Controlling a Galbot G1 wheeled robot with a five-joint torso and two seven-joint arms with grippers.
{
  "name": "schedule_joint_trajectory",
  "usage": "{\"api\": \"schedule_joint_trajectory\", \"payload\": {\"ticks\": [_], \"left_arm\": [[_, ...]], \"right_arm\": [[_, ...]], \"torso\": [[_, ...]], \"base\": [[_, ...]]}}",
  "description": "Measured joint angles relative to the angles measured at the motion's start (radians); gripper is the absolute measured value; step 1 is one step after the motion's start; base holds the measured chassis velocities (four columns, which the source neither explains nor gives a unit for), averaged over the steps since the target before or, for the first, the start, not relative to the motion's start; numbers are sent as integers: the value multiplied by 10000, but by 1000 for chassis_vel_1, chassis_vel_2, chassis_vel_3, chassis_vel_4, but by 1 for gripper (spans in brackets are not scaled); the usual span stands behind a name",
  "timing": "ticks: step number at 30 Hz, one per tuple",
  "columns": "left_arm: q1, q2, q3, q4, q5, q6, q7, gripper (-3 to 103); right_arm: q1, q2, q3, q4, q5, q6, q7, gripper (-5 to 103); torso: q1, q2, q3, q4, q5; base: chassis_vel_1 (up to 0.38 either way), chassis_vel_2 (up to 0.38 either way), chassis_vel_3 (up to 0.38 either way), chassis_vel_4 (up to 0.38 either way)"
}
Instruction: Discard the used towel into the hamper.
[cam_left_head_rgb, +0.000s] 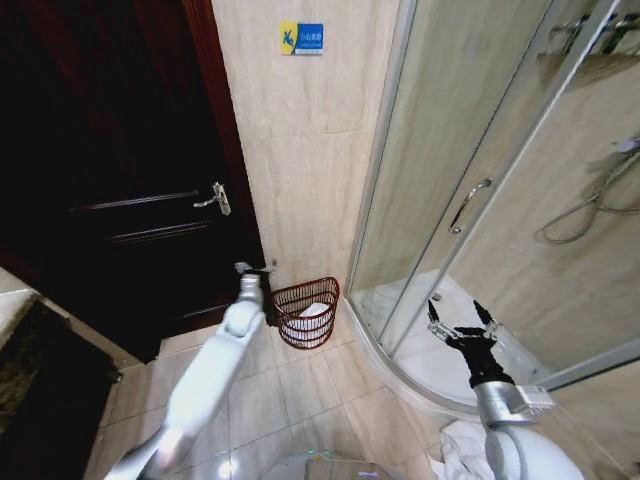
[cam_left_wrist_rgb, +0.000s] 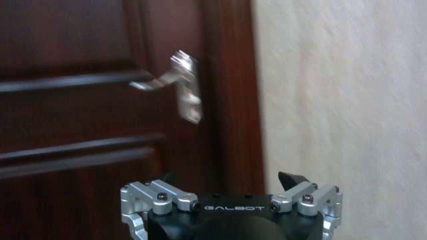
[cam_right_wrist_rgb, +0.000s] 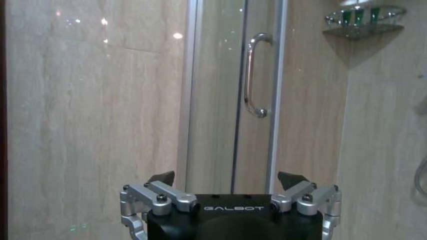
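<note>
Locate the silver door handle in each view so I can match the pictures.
Head view: door handle on the dark door, left of centre, above the left hand.
Left wrist view: ahead of that hand, near the door's frame.
Right wrist view: faces the shower door instead.
Shared landmark: the beige tiled wall between door and shower.

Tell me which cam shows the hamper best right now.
Head view: the hamper stands whole on the floor against the tiled wall, something white inside, beside the left gripper. The left wrist view faces the door handle, the right wrist view the shower door.
</note>
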Motion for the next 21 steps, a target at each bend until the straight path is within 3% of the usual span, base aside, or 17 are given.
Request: {"api": "schedule_joint_trajectory", "payload": {"ticks": [1,4,10,18,21], "left_arm": [[0,0,0,0,0,0,0,100],[2008,-22,-1380,-1417,166,-485,556,100],[3965,-377,-2893,-2829,192,-641,1280,100],[4564,-874,-2649,-3445,295,-778,1083,100],[4851,-885,-2102,-3572,392,-1228,1068,100]], "right_arm": [[0,0,0,0,0,0,0,100],[-80,-68,64,47,109,-67,119,100],[-271,48,54,24,-52,212,-4,100],[-505,174,-163,132,-621,658,-311,100],[-626,176,-131,241,-632,687,-377,100]], "torso": [[0,0,0,0,0],[0,0,1,5,-4],[-2,0,0,5,-1],[1,0,2,3,-4],[1,0,2,4,-2]], "base": [[0,0,0,0],[0,0,0,0],[0,0,0,0],[0,0,0,0],[0,0,0,0]]}}
